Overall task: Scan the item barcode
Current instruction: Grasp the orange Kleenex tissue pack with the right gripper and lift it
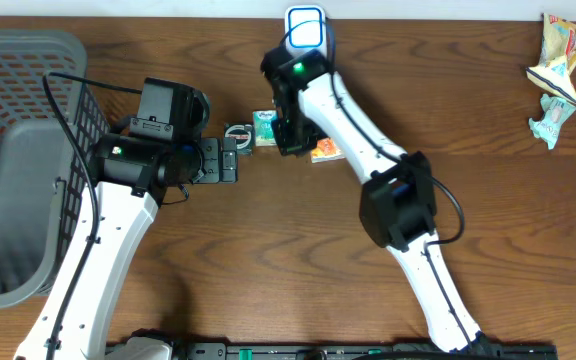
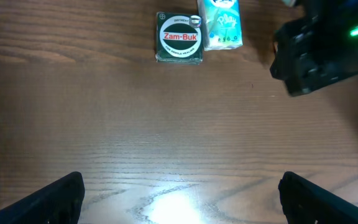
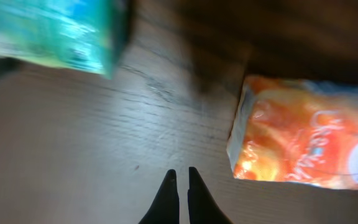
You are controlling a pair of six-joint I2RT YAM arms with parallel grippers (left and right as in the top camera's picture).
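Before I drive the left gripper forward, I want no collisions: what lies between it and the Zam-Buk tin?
Nothing but bare table between the open left gripper and the Zam-Buk tin, as the left wrist view shows.

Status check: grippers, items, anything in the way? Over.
Left gripper open, empty, short of Zam-Buk tin. Right gripper shut, empty, beside orange pack. Green pack right beside tin; right arm crowding them.
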